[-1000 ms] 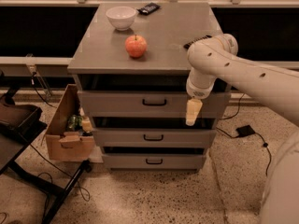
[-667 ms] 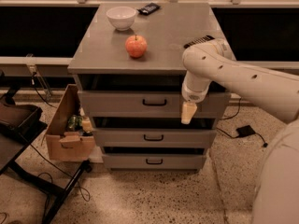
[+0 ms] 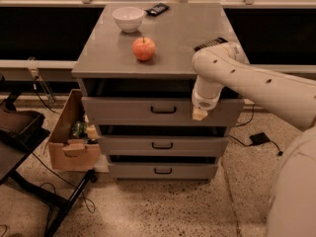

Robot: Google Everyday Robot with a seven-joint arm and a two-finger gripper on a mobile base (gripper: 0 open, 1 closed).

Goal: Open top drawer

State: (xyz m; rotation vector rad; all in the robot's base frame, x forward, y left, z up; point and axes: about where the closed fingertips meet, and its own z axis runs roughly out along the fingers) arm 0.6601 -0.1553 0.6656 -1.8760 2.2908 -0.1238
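The top drawer [image 3: 123,110] is the widest grey front under the cabinet top, with a small black bar handle [image 3: 163,110] at its middle. A dark gap shows above the front. My gripper [image 3: 200,114] hangs from the white arm [image 3: 256,83] that comes in from the right. Its pale tip points down in front of the drawer's right part, to the right of the handle and apart from it.
A red apple [image 3: 143,48], a white bowl [image 3: 128,18] and a dark flat item [image 3: 157,8] lie on the cabinet top [image 3: 192,33]. Two narrower drawers [image 3: 162,145] sit below. A cardboard box [image 3: 71,142] stands at the left, a black stand [image 3: 29,181] beside it.
The arm has swung a little to the left and the gripper has moved down slightly, closer to the top drawer's handle. The drawer front has come out slightly.
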